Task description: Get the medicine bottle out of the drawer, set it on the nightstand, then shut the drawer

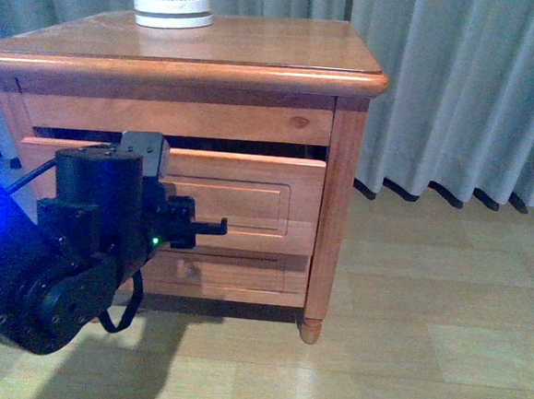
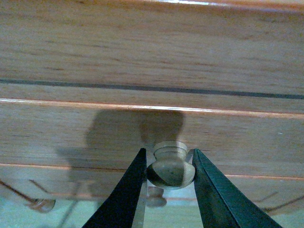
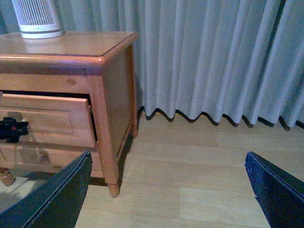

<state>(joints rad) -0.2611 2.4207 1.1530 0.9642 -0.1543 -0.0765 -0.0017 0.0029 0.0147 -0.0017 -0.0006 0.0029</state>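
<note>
left gripper (image 2: 168,152) is pinched on the knob (image 2: 170,170) of the drawer (image 1: 240,193), which is only ajar. medicine bottle isn't visible, presumably inside. the pull should go straight toward the near side, level, gripping behind the knob's bulge so it can't slip. right gripper (image 3: 168,156) is wide apart and empty, right of the nightstand (image 1: 260,46).

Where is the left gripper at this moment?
In the left wrist view, the left gripper clamps the round knob of the taller drawer; the front view shows it low on the left, at the nightstand front.
</note>
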